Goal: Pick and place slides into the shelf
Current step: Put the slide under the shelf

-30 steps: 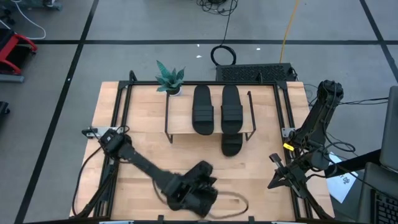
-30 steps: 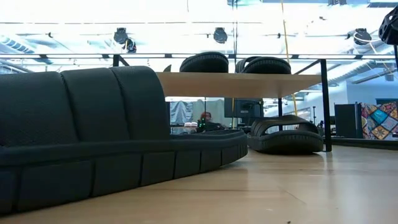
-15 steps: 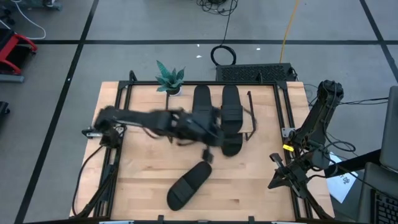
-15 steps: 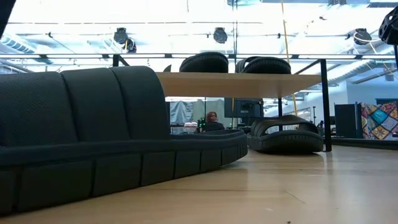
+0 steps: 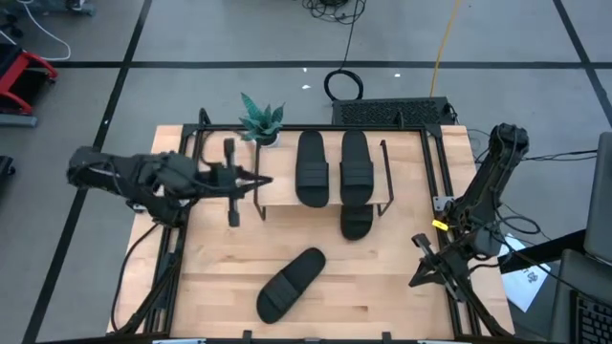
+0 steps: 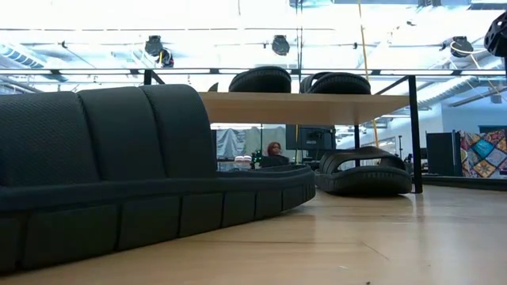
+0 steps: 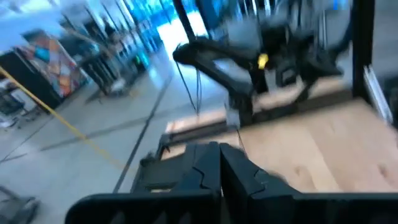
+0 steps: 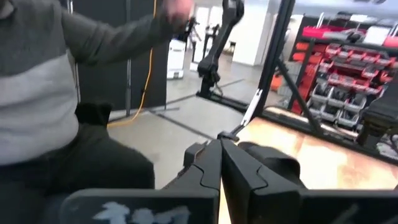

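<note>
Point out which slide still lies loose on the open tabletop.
The slide lying diagonally near the table's front edge. Two others sit on the shelf's top board, and the fourth pokes out from beneath that board.

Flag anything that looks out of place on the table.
One slide lies alone near the table's front edge, angled diagonally, far from the shelf. Two slides sit neatly on the shelf top, and a third pokes out from under it. Neither the left gripper nor the right gripper holds anything.

The wooden table (image 5: pixel 402 277) carries the shelf (image 5: pixel 277 190), a potted plant (image 5: pixel 260 121) and four slides (image 5: pixel 290 285).
</note>
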Available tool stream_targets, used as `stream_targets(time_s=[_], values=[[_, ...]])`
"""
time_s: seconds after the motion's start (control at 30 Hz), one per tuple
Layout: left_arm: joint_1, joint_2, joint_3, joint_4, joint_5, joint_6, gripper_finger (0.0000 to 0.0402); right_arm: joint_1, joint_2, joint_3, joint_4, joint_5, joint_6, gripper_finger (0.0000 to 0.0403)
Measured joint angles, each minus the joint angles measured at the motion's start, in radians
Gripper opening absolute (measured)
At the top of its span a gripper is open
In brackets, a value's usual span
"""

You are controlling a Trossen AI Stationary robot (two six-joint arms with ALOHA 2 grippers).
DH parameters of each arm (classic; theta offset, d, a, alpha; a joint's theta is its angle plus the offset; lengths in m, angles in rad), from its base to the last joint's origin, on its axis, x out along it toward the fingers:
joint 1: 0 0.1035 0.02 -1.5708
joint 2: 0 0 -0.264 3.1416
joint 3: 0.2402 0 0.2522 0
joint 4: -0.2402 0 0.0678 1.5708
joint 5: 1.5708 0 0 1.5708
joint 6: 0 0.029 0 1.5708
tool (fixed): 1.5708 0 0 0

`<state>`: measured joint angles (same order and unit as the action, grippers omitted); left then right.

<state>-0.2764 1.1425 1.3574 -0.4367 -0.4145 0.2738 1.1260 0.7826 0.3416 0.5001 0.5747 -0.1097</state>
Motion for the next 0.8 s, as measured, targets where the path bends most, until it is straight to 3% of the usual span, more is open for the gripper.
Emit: stream_targets(time_s=[0.17,0.23,0.33,0.53,0.8], values=[[0.032,-0.274,-0.594,0.609,0.11,-0.04,0.0,-0.02,0.0,-0.038,0.088,0.0,-0.011,0.0],[0.043,-0.353,-0.781,0.829,0.136,-0.065,0.0,-0.028,0.0,-0.05,0.102,0.0,-0.006,0.0],[0.045,-0.446,-0.991,1.013,0.152,-0.104,0.0,-0.043,0.0,-0.059,0.115,0.012,0.0,0.0],[0.001,-0.581,-1.21,1.154,0.085,-0.131,0.0,-0.062,-0.001,-0.06,0.117,0.142,0.035,0.0],[-0.063,-0.656,-1.277,1.087,0.046,-0.154,0.0,-0.065,-0.001,-0.06,0.113,0.157,0.101,0.0]])
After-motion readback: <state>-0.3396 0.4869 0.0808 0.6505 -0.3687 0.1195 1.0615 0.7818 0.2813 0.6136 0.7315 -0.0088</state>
